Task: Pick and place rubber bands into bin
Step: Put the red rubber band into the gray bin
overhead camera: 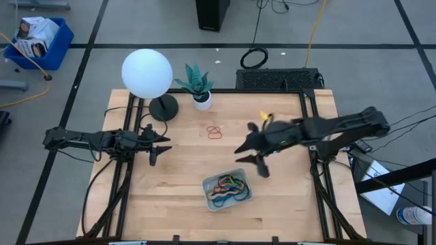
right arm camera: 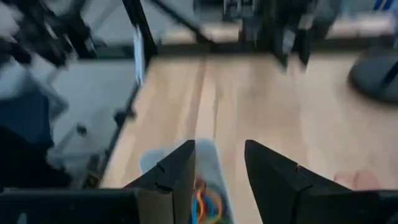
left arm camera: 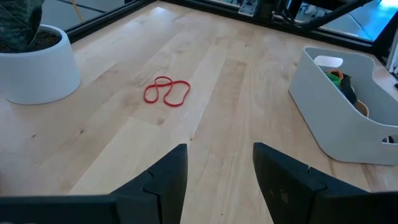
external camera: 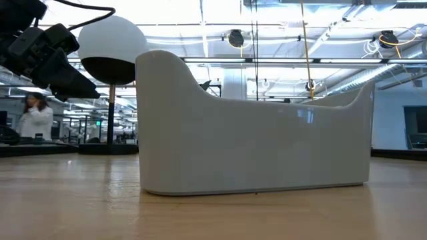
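Wooden table (overhead camera: 177,204) carries everything, with dark frame rails along its edges. Right arm reaches in from the right side, its right gripper (overhead camera: 253,158) in the air just beyond the bin's far right corner, fingers spread apart with nothing between them; its wrist view looks down on the tray and the coloured loops inside. Left arm lies low along the left side, left gripper (overhead camera: 158,147) near the table's left-centre, fingers apart and empty, pointing across the boards toward the red band. Globe lamp (overhead camera: 147,73) on a black round base stands at the far left corner, a small potted plant (overhead camera: 196,84) in a white pot just beside it. The bin (overhead camera: 246,199), pale grey, sits toward the near middle of the table, holding a tangle of rubber bands (overhead camera: 228,186) in blue, orange, green and black. One red rubber band (overhead camera: 214,132) lies loose on the wood, twisted into a double loop, between the plant and the bin, well apart from both.
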`<state>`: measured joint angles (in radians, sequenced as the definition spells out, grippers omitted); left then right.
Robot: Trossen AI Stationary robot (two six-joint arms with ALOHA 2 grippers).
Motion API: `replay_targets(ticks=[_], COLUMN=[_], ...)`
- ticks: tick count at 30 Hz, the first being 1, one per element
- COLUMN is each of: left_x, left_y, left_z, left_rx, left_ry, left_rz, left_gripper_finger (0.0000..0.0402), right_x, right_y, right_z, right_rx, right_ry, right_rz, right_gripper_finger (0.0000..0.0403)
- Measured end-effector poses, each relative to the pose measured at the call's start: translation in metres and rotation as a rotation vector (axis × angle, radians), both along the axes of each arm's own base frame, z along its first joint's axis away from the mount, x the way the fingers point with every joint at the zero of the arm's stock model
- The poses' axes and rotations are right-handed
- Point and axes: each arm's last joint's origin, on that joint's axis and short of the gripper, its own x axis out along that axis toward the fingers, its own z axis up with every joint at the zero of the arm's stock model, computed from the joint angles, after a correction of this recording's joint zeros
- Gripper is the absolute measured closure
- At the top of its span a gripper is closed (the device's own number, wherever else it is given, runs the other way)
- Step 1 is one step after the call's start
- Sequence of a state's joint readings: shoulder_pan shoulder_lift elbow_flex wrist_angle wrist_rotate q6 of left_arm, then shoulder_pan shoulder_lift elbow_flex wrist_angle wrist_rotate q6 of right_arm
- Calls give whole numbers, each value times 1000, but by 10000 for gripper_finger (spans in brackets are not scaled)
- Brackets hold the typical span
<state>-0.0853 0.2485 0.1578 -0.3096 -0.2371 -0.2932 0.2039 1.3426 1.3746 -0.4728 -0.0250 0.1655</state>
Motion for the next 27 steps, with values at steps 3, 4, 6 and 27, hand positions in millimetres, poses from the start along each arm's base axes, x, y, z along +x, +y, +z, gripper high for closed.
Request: replay_targets(ticks=[3, 4, 6, 27], left_x=[0, 0, 0, 6], left_y=[0, 0, 0, -4], left_z=[0, 0, 1, 19], left_rx=[0, 0, -7, -138], left_ry=[0, 0, -10, -211], left_rz=[0, -1, 2, -92], left_gripper_finger=[213, 213, 213, 213], right_x=[-20, -26, -38, -136], right_y=[-6, -8, -12, -51], right_z=[22, 27, 37, -55], right_rx=[-22, -31, -54, 47], right_ry=[-104, -128, -177, -483], right_rz=[12, 17, 24, -301], right_gripper_finger=[266, 266, 268, 277])
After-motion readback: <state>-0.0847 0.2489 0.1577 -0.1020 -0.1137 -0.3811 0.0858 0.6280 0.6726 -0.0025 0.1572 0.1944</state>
